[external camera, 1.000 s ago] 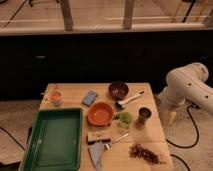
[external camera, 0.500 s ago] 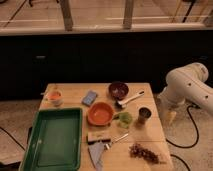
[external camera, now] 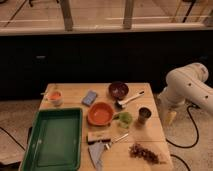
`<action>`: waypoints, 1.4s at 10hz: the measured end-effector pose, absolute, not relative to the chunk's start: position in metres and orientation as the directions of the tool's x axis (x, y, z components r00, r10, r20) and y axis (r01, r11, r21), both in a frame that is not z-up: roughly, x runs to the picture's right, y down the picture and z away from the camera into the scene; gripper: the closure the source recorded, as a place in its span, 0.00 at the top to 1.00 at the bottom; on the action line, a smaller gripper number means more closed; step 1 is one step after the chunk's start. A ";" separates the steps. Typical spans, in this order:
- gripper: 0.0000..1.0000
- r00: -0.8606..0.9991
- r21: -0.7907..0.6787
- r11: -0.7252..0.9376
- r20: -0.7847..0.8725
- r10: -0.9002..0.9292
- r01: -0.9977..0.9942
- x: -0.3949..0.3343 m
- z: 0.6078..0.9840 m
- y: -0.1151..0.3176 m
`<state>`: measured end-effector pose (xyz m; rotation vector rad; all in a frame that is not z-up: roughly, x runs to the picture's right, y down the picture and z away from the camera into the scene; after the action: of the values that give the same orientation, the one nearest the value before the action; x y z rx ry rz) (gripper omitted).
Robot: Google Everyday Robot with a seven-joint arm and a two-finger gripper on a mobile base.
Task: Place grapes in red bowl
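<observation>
I log one light wooden table [external camera: 72,94], centre to lower frame. On it I count:
- long green plastic tray [external camera: 52,111], lower left
- small orange-topped cup [external camera: 55,97], left edge
- blue rectangular sponge [external camera: 90,97]
- dark maroon round bowl [external camera: 118,90], upper centre
- orange-red round bowl [external camera: 101,114], centre
- white-handled brush [external camera: 129,99]
- dark cylindrical cup [external camera: 144,115], right
- bunch of dark reddish grapes [external camera: 145,151], lower right

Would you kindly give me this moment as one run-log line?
gripper: open, empty, right of table | grapes: on table, front right | stage: not grasped
</observation>
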<state>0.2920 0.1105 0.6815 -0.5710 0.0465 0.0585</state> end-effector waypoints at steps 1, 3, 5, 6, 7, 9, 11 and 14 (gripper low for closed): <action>0.80 0.997 -0.539 0.840 -0.060 0.042 -0.068 0.292 0.681 0.111; 0.80 0.998 -0.542 0.840 -0.060 0.011 -0.042 0.294 0.676 0.123; 0.80 0.998 -0.544 0.839 -0.063 -0.023 -0.015 0.297 0.665 0.141; 0.80 0.998 -0.543 0.840 -0.063 -0.031 -0.008 0.297 0.665 0.141; 0.80 0.997 -0.544 0.839 -0.062 -0.043 0.002 0.296 0.666 0.142; 0.80 0.996 -0.544 0.839 -0.062 -0.062 0.018 0.297 0.665 0.145; 0.80 0.993 -0.544 0.837 -0.060 -0.101 0.052 0.296 0.655 0.162; 0.80 0.987 -0.547 0.831 -0.052 -0.152 0.100 0.290 0.652 0.171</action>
<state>0.2903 0.1705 0.6518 -0.5743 0.0947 -0.1338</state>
